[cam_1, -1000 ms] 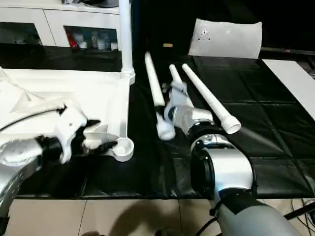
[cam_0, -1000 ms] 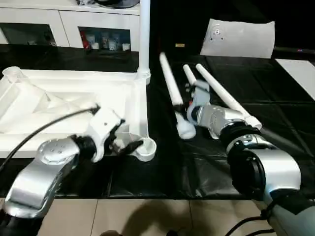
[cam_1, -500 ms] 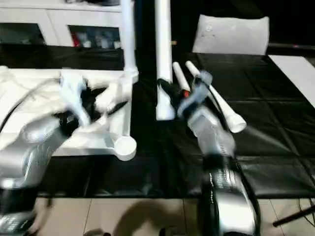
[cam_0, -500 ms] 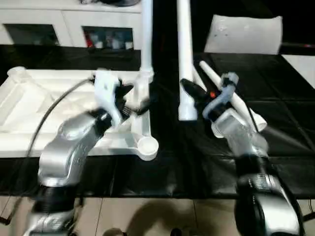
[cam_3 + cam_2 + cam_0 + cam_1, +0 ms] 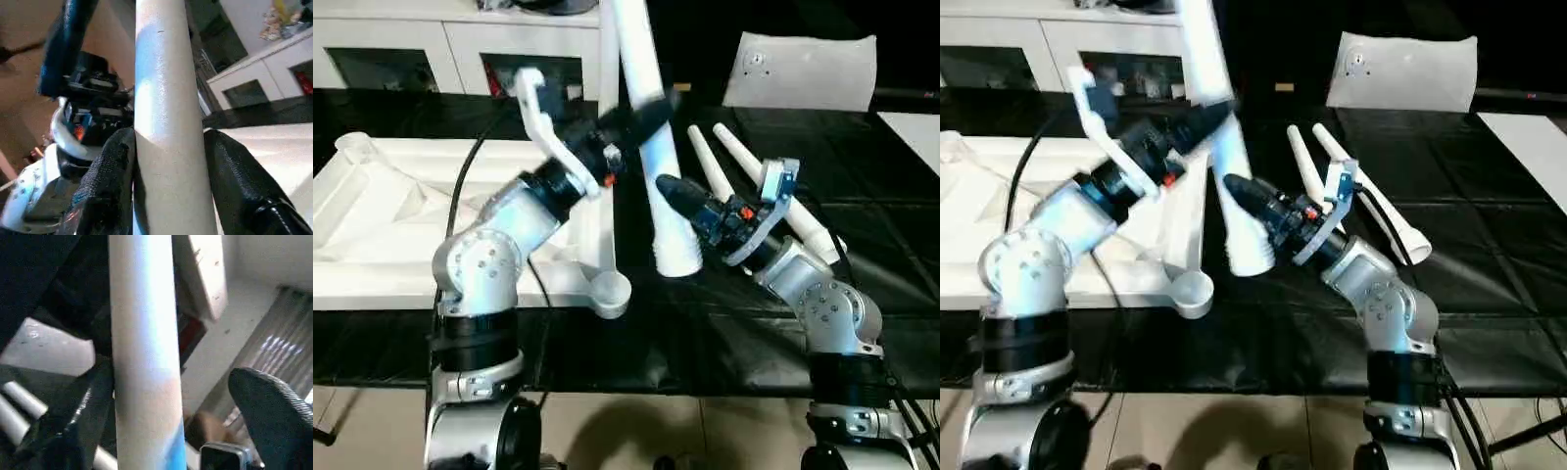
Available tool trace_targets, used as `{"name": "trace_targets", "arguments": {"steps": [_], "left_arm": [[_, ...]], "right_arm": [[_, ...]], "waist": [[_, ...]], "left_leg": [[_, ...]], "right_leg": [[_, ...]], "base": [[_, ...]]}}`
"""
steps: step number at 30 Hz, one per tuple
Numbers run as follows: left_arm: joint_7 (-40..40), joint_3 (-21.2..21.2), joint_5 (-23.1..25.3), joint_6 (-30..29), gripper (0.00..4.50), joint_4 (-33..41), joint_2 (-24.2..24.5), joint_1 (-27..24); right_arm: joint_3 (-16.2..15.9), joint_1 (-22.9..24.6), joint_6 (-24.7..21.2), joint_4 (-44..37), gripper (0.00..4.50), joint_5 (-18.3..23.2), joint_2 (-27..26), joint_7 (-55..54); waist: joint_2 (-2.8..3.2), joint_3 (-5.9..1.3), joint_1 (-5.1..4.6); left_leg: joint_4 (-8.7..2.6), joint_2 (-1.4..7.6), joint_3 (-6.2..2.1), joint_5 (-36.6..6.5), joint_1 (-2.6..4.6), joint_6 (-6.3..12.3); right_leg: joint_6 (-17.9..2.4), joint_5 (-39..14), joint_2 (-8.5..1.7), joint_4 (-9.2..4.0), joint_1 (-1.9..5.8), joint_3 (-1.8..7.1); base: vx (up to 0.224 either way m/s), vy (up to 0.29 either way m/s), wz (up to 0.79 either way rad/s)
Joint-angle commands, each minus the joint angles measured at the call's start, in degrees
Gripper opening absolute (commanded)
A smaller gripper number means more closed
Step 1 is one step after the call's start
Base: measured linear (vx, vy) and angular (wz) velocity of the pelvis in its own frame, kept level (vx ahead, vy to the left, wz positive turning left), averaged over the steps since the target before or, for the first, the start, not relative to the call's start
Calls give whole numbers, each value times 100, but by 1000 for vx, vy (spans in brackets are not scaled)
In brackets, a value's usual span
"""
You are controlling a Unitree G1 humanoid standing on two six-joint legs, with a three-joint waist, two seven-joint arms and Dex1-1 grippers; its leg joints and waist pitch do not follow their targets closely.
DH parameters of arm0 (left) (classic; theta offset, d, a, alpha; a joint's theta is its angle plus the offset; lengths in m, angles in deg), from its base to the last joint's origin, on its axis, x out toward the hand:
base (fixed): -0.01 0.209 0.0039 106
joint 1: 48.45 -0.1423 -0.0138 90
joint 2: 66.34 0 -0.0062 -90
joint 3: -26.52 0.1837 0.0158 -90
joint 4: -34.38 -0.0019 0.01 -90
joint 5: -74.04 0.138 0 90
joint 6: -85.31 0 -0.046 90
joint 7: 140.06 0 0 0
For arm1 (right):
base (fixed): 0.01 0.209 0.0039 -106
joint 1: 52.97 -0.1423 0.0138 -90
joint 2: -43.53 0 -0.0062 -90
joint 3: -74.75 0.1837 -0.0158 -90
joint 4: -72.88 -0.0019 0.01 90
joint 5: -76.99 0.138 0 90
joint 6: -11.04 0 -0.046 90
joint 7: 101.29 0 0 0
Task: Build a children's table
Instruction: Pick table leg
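White-socket: tabletop's round corner socket (image 5: 610,290), empty, nearest
Right gripper (image 5: 1244,192): black fingers clamp white tapered plastic tube leg (image 5: 658,176), tilted, airborne
Left gripper (image 5: 641,117): fingers wide astride leg
Advice: plumb, lower into socket

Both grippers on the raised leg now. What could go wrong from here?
1. The long white tapered tube leg is pinched low by the right gripper, its jaws closed on it; the left gripper stands with wide jaws around it higher up, so it may pivot or slip.
2. The leg's wide end hangs close to the white plastic tabletop's corner socket; a swing could knock it.
3. Two spare white tube legs lie under the right forearm and could get swept.
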Motion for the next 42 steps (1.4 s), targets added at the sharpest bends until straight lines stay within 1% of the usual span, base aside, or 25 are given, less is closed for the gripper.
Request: {"name": "trace_targets", "arguments": {"steps": [1, 2, 4, 5, 6, 7, 9, 10, 11, 13, 15, 16, 17, 18, 19, 20, 23, 26, 27, 28, 30, 32, 33, 35, 42], "left_arm": [[-106, 68, -112, -147, 380, 93, 80, 21], [-120, 122, -94, -186, 377, 117, 119, -22], [-101, 140, -78, -219, 375, 123, 134, -45], [-91, 145, -66, -234, 357, 122, 140, -60], [-97, 145, -62, -235, 357, 120, 143, -80], [-126, 166, -15, -208, 341, 118, 170, -110], [-124, 227, 150, -110, 330, 97, 225, -148], [-85, 252, 160, -91, 330, 85, 262, -153], [-49, 337, 250, -68, 304, 82, 337, -167], [4, 479, 395, -43, 290, 112, 422, -206], [142, 463, 432, -35, 284, 153, 368, -222], [312, 457, 502, -13, 272, 191, 316, -235], [312, 457, 502, -13, 259, 191, 316, -235], [504, 474, 599, -4, 259, 228, 267, -261], [779, 477, 722, 31, 243, 278, 171, -300], [1009, 487, 839, 95, 243, 337, 91, -342], [1331, 628, 1204, 309, 211, 485, 53, -434], [1288, 922, 1439, 494, 199, 725, 79, -578], [1252, 1008, 1468, 538, 196, 805, 68, -627], [1252, 1008, 1468, 538, 194, 805, 68, -627], [1289, 1114, 1562, 663, 189, 915, 15, -702], [1373, 1134, 1580, 680, 187, 964, -36, -728], [1390, 1138, 1582, 680, 187, 971, -44, -731], [1450, 1158, 1595, 685, 186, 993, -71, -740], [1524, 1182, 1612, 781, 185, 1057, -207, -821]], "right_arm": [[-55, 31, -75, -182, 180, 82, 32, 11], [-68, 39, -76, -203, 180, 84, 39, 31], [-83, 52, -86, -234, 180, 96, 45, 25], [-93, 62, -92, -258, 180, 109, 46, 17], [-103, 70, -102, -278, 180, 125, 47, 22], [-129, 71, -75, -284, 180, 98, 42, 16], [-177, 71, -34, -293, 180, 42, 43, 5], [-203, 79, -23, -313, 180, 36, 53, -14], [-250, 73, 49, -334, 180, -48, 53, -74], [-392, 61, 262, -379, 180, -315, 74, -172], [-501, 37, 448, -386, 180, -533, 57, -280], [-617, 20, 678, -368, 180, -785, 53, -389], [-617, 20, 678, -368, 180, -785, 53, -389], [-671, 8, 811, -348, 180, -923, 22, -484], [-736, -6, 1066, -330, 180, -1137, -28, -617], [-779, -19, 1211, -319, 180, -1258, -81, -723], [-947, -24, 1594, -319, 180, -1577, -139, -883], [-1203, 12, 2003, -326, 180, -1900, -209, -952], [-1265, 26, 2094, -324, 180, -1962, -249, -976], [-1265, 26, 2094, -324, 180, -1962, -249, -976], [-1394, 38, 2368, -237, 180, -2147, -316, -1037], [-1476, 35, 2557, -147, 180, -2282, -328, -1064], [-1488, 34, 2586, -130, 180, -2303, -327, -1066], [-1530, 28, 2695, -71, 180, -2381, -314, -1068], [-1575, 7, 3033, 102, 180, -2548, -283, -1091]], "waist": [[49, -450, 37], [67, -450, 44], [55, -450, 42], [66, -453, 48], [58, -456, 48], [62, -458, 55], [67, -464, 55], [76, -474, 54], [77, -478, 58], [85, -480, 53], [80, -472, 37], [77, -477, 41], [78, -468, 36], [80, -474, 38], [62, -465, 31], [54, -463, 27], [54, -453, 21], [40, -456, 15], [48, -455, 11], [50, -454, 3], [40, -454, -1], [47, -441, -12], [34, -439, -16], [32, -439, -16], [37, -455, -19]], "left_leg": [[-325, -37, 74, -588, -44, 177], [-330, -28, 67, -583, -42, 174], [-333, -24, 70, -578, -45, 166], [-334, -20, 67, -560, -47, 158], [-332, -19, 68, -542, -50, 157], [-336, -14, 64, -517, -50, 161], [-342, -4, 56, -493, -51, 166], [-338, 6, 51, -396, -60, 182], [-339, 18, 47, -359, -54, 183], [-339, 25, 44, -342, -58, 169], [-336, 15, 50, -325, -65, 116], [-338, 26, 42, -332, -74, 85], [-337, 19, 48, -350, -71, 76], [-335, 22, 47, -382, -68, 81], [-336, 20, 53, -421, -69, 82], [-339, 26, 49, -430, -77, 73], [-338, 17, 54, -494, -79, 89], [-346, 36, 43, -519, -84, 120], [-340, 31, 49, -502, -87, 127], [-346, 31, 48, -499, -87, 131], [-344, 34, 48, -495, -94, 131], [-346, 25, 55, -597, -80, 124], [-348, 23, 54, -638, -82, 111], [-346, 20, 57, -655, -76, 108], [-333, 15, 57, -547, -93, 167]], "right_leg": [[-886, -1390, -368, -508, 404, 161], [-887, -1358, -375, -502, 405, 158], [-890, -1307, -382, -505, 413, 156], [-900, -1290, -391, -503, 419, 155], [-903, -1258, -390, -501, 421, 154], [-914, -1216, -397, -497, 423, 148], [-901, -1195, -404, -490, 428, 139], [-913, -1020, -411, -481, 431, 129], [-931, -920, -413, -471, 423, 124], [-948, -825, -423, -456, 420, 117], [-973, -772, -420, -453, 432, 118], [-980, -754, -435, -441, 445, 118], [-979, -773, -427, -451, 437, 118], [-982, -782, -435, -446, 443, 121], [-968, -839, -430, -459, 439, 122], [-964, -868, -438, -456, 444, 123], [-900, -1060, -435, -481, 437, 125], [-822, -1127, -445, -478, 419, 122], [-824, -1083, -443, -474, 420, 130], [-828, -1032, -434, -465, 426, 130], [-843, -993, -438, -460, 424, 129], [-833, -1105, -430, -479, 405, 128], [-810, -1184, -428, -481, 411, 128], [-773, -1236, -421, -488, 405, 131], [-820, -968, -422, -465, 419, 133]], "base": [[0, 0, 0], [0, 0, 0], [0, 0, 0], [0, 0, 0], [0, 0, 0], [0, 0, 0], [0, 0, 0], [0, 0, 0], [0, 0, 0], [0, 0, 0], [0, 0, 0], [0, 0, 0], [0, 0, 0], [0, 0, 0], [0, 0, 0], [0, 0, 0], [0, 0, 0], [0, 0, 0], [0, 0, 0], [0, 0, 0], [0, 0, 0], [0, 0, 0], [0, 0, 0], [0, 0, 0], [0, 0, 0]]}}
